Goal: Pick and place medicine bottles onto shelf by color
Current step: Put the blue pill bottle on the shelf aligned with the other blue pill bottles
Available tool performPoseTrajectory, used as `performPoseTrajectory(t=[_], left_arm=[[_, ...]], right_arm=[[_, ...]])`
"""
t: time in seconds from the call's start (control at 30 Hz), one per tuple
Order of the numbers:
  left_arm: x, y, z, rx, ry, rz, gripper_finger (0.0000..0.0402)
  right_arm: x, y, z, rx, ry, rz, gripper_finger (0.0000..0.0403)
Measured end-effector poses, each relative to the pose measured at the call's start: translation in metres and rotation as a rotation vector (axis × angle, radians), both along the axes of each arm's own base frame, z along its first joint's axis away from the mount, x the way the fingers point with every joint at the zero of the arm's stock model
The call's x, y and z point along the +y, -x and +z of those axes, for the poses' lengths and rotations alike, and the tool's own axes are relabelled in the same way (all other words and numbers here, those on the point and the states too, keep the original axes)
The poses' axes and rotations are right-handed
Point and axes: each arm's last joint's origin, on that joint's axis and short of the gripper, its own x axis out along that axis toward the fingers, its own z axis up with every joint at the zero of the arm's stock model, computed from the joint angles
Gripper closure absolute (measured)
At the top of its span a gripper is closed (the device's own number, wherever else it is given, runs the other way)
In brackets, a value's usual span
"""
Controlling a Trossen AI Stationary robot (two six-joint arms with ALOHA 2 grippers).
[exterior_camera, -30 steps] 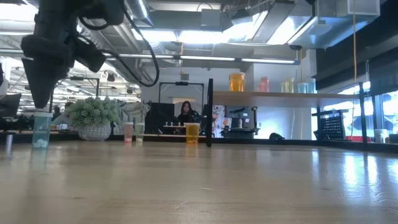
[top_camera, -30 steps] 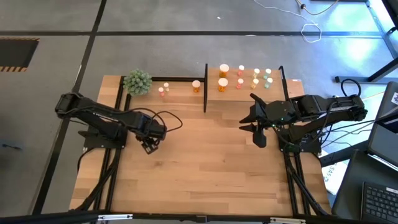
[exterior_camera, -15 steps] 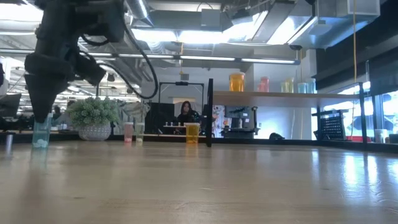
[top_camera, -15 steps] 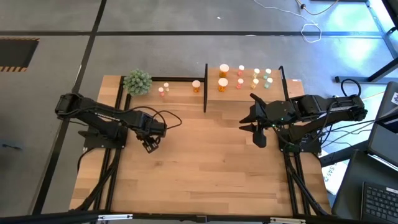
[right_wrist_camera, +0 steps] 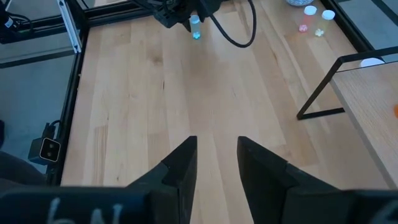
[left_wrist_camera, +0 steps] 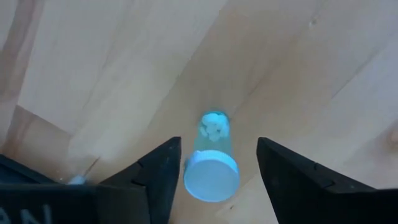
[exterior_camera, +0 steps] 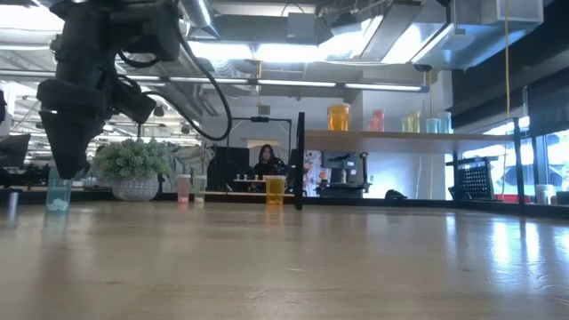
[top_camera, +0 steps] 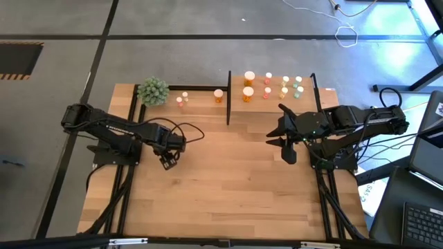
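A small blue-green medicine bottle (left_wrist_camera: 211,155) with a pale cap stands upright on the wooden table at the left. My left gripper (left_wrist_camera: 214,171) points straight down over it, open, with one finger on each side of the cap and a gap on both sides. In the low view the fingertips (exterior_camera: 67,169) reach down over the bottle's top (exterior_camera: 59,194). My right gripper (right_wrist_camera: 214,163) hangs open and holds nothing above the table's right part (top_camera: 279,137). The shelf (top_camera: 277,93) at the far edge carries orange, pink, yellowish and green bottles.
A green plant ball (top_camera: 153,90) sits at the far left corner. A pink bottle, a yellowish one and an orange one (top_camera: 219,95) stand on the table beside it, left of the shelf's black post (top_camera: 228,97). Bare wood fills the table's middle and near side.
My left gripper has sunk straight down over the blue-green bottle, so its fingertips now stand around the cap instead of above it. The bottle has stayed upright where it was.
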Motion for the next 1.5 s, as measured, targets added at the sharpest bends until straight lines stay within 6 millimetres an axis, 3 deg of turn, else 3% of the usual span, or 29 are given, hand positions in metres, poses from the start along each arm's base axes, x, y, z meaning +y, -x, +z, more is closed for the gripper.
performPoseTrajectory(t=[0.97, 1.33, 1.5], left_arm=[[-0.0008, 0.0007, -0.0001, 0.008, 0.02, -0.009, 0.0214], [-0.0021, 0.0007, 0.0, 0.01, 0.066, 0.002, 0.0294], [-0.0023, 0.0007, 0.0, 0.01, 0.074, 0.015, 0.0303]], right_arm=[[0.0, 0.0, 0.0, 0.0, 0.0, 0.0, 0.0287], [0.0001, 0.0, 0.0, 0.0, 0.0, 0.0, 0.0287], [0.0, 0.0, 0.0, 0.0, 0.0, 0.0, 0.0287]])
